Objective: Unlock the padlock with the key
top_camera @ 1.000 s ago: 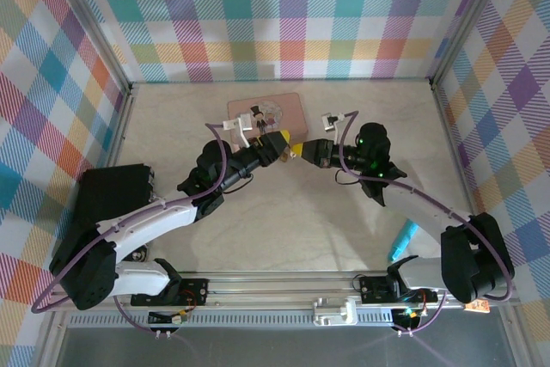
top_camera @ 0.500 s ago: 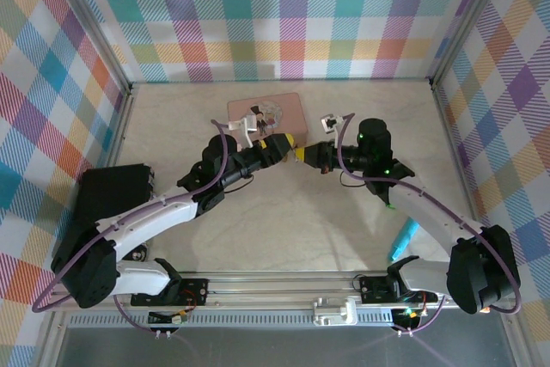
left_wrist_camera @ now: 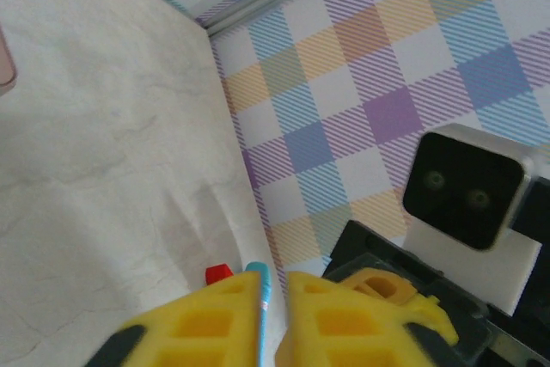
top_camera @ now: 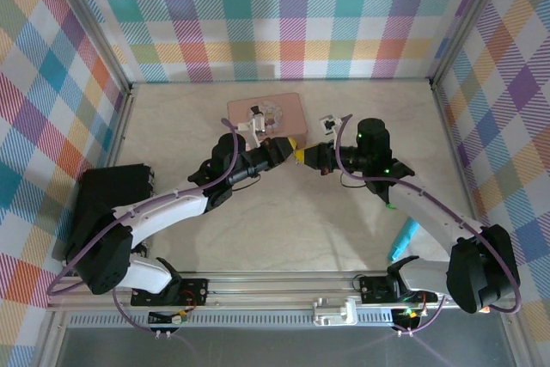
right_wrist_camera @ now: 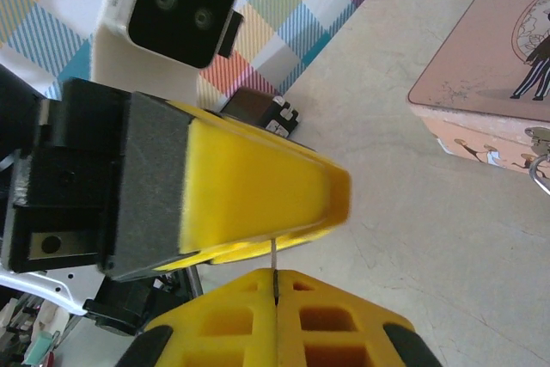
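Toward the far edge of the table [top_camera: 344, 212], at mid-width, a pink tin [top_camera: 277, 109] with a cartoon couple on its lid lies flat. Just on its near side the two grippers meet tip to tip.

Left gripper [top_camera: 290, 142]: it reaches in from the left, with its yellow tip just beside the near edge of the tin. In the left wrist view the jaws are drawn together to a narrow slit. Whether anything is clamped between them cannot be told.

Right gripper [top_camera: 302, 155]: it reaches in from the right and points at the left gripper's tip. In the right wrist view its jaws are closed on the key [right_wrist_camera: 273, 255]. The thin shaft stands out from between the yellow pads and runs straight to the underside of the left gripper's tip.

Padlock: it cannot be made out with certainty. In the right wrist view a thin metal loop [right_wrist_camera: 538, 168] sits at the tin's side wall, cut off by the frame edge. What it belongs to cannot be told.

Near the right edge of the table, well apart from the grippers, lies a teal stick [top_camera: 402, 243].
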Robot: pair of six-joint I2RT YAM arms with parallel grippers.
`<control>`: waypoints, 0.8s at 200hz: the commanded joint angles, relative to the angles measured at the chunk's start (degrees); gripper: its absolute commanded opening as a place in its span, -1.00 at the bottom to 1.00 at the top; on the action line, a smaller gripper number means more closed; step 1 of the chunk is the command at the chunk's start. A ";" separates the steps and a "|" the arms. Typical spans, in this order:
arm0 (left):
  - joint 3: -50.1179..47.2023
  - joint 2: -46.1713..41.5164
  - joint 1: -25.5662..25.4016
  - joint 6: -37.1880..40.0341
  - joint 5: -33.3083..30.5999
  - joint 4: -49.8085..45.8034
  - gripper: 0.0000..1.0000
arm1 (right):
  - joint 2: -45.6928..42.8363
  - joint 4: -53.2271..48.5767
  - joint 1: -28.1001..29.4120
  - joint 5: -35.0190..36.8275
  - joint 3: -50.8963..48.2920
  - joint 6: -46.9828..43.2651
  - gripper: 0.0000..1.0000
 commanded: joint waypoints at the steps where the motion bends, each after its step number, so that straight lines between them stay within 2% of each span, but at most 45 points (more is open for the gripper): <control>1: 1.70 0.74 0.44 -0.38 0.77 2.92 -0.91 | 0.39 0.86 0.37 -1.16 2.27 -0.70 -1.00; 8: 1.72 0.74 0.41 -0.37 0.79 2.99 -1.00 | 0.29 0.96 0.41 -1.16 2.31 -0.69 -1.00; 24: 1.72 0.54 0.41 0.17 0.41 2.48 -1.00 | 0.18 0.53 0.43 -0.39 2.49 -0.87 -1.00; 38: 1.81 0.00 0.43 1.04 -0.03 1.59 -1.00 | -0.56 -1.06 0.37 0.96 2.96 -1.35 -0.64; 68: 2.15 -1.24 0.51 3.48 -1.66 -1.65 -1.00 | -2.99 -3.78 0.40 4.49 2.68 -2.80 -0.18; 116: 1.98 -2.08 0.68 4.94 -4.18 -5.44 -1.00 | -3.13 -7.43 0.37 6.64 1.77 -3.21 -0.19; 148: -0.08 -5.02 2.96 4.97 -14.59 -17.06 -1.00 | -2.94 -17.33 1.08 16.85 0.73 -4.53 -0.14; 160: -1.91 -5.83 5.22 2.88 -16.10 -19.20 -1.00 | -2.52 -20.64 2.31 20.84 0.37 -4.59 -0.13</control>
